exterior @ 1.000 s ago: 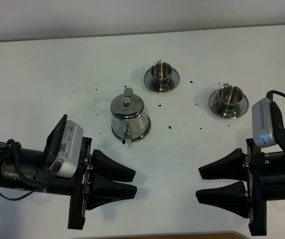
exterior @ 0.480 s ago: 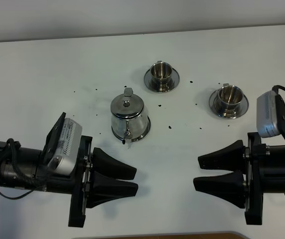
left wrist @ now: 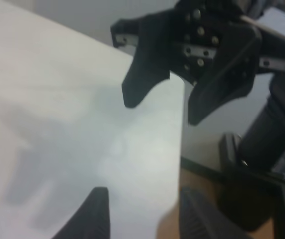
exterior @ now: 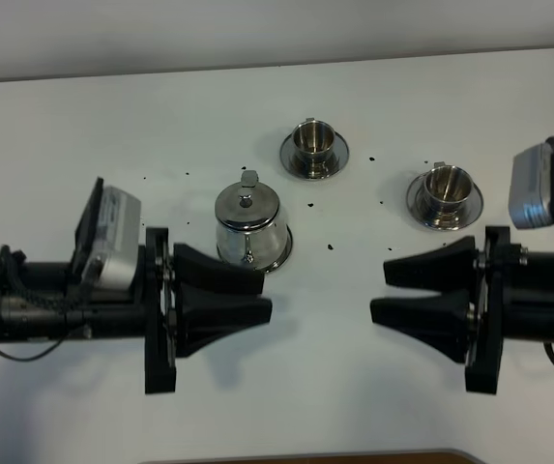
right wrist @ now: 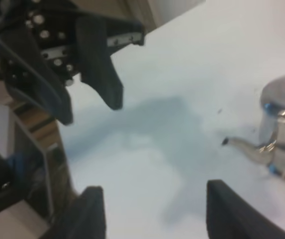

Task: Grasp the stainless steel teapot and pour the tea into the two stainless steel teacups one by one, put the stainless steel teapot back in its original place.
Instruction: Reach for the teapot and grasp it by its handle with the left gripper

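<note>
Both arms have moved forward since a second ago. The left hand (exterior: 266, 295) is half open and the right hand (exterior: 379, 288) wide open, both empty. The teapot (exterior: 248, 227) stands untouched on the table (exterior: 83, 116), just beside the left hand, so the grasp hasn't started.

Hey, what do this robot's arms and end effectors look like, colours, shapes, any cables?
The left arm and right arm are matte black tubes. The left end effector and right end effector each have two thick black wedge-shaped fingers tapering to blunt tips, on a flat black plate. The left camera and right camera are silver-grey boxes trailing thin black cables.
</note>
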Robot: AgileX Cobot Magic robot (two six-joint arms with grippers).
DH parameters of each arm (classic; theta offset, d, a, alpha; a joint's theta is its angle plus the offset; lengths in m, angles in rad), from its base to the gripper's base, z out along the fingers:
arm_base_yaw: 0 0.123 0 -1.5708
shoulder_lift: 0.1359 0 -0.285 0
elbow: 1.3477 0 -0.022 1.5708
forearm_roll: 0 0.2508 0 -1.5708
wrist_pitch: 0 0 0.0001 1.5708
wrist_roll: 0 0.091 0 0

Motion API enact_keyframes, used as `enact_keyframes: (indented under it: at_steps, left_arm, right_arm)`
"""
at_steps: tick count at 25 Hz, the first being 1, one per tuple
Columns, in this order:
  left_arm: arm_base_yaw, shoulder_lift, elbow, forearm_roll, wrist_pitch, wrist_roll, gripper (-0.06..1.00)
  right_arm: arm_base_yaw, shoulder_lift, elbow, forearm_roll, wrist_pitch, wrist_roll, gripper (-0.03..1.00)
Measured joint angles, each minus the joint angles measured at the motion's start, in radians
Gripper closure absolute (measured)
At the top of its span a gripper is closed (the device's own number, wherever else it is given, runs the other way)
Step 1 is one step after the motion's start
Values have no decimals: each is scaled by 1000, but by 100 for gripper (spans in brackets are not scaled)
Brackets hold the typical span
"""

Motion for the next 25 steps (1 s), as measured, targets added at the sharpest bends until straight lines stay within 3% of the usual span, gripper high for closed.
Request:
enact_keyframes:
  at_steps: [4, 7, 10, 13, 17, 20, 22, 25]
  left_arm:
    - [0, -88, -62, -1, -92, -113, 56]
    - [0, -160, -89, 20, -207, -211, 56]
    - [0, -217, -99, 64, -301, -328, 57]
    - [0, -254, -100, 122, -379, -457, 57]
    - [0, -267, -128, 245, -457, -668, 57]
    - [0, -267, -182, 427, -458, -876, 57]
    - [0, -268, -224, 565, -453, -1027, 57]
    - [0, -269, -286, 793, -438, -1281, 57]
  right_arm:
    - [0, -53, -62, -31, -122, 87, 51]
    - [0, -143, -107, -157, -257, 245, 51]
    - [0, -242, -148, -331, -357, 506, 51]
    - [0, -322, -201, -599, -381, 876, 51]
    - [2, -385, -290, -1098, -242, 1455, 52]
    - [19, -419, -308, -1416, -121, 1777, 54]
    - [35, -445, -310, -1573, -31, 1920, 56]
    - [81, -502, -311, -1685, 77, 2048, 58]
